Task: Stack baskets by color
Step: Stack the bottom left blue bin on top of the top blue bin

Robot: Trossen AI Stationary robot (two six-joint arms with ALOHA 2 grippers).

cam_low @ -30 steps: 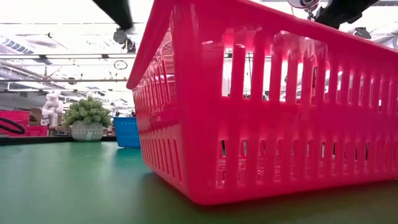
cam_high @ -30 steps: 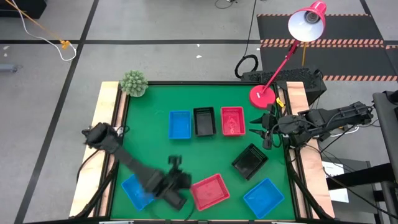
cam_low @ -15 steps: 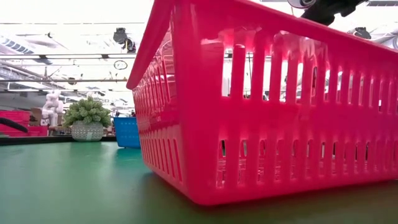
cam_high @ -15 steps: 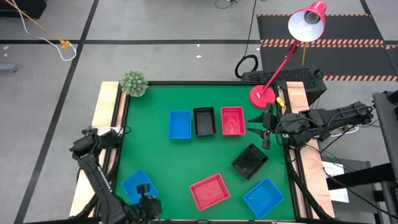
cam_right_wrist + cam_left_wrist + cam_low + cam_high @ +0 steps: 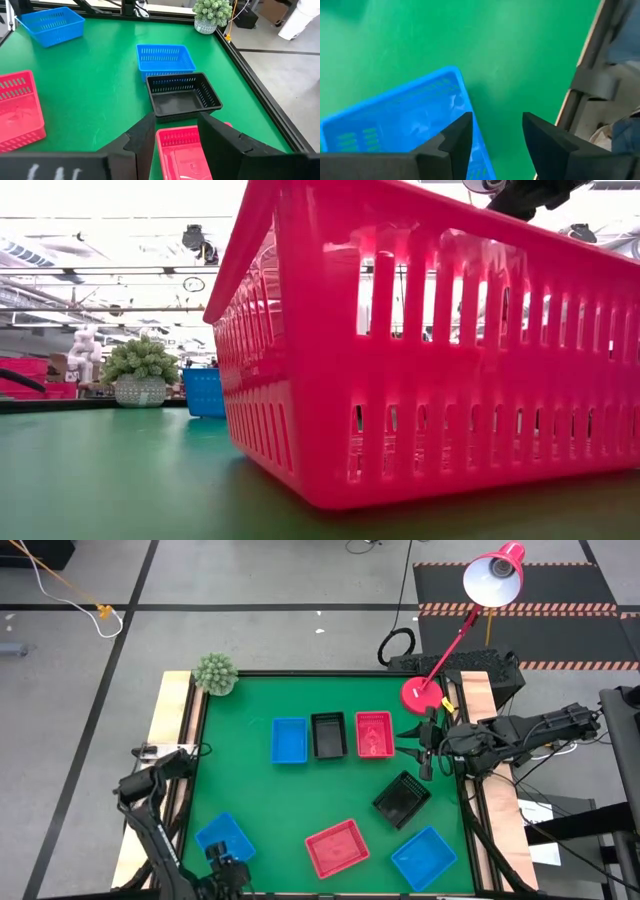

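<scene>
Three baskets stand side by side at the table's middle: blue point(image 5: 289, 740), black point(image 5: 328, 735) and red point(image 5: 373, 733). Others lie loose nearer the front: a black one point(image 5: 402, 798), a red one point(image 5: 337, 847), a blue one point(image 5: 424, 857) and a blue one at the near left point(image 5: 224, 838). My left gripper point(image 5: 497, 131) hangs open above that near-left blue basket's point(image 5: 395, 125) side wall, one finger over the wall and one over bare mat. My right gripper point(image 5: 175, 127) waits open above the row's red basket point(image 5: 182, 145), at the right edge.
A small potted plant point(image 5: 214, 673) stands at the far left corner. A red lamp's round base point(image 5: 421, 694) sits at the far right. Wooden rails point(image 5: 168, 730) border the green mat on both sides. The near red basket point(image 5: 430, 350) fills the low view.
My left arm has swung from beside the near red basket toward the table's left and near edge. It has sunk a little and rolled its wrist, and now it hangs over the near-left blue basket. The baskets have stayed in place.
</scene>
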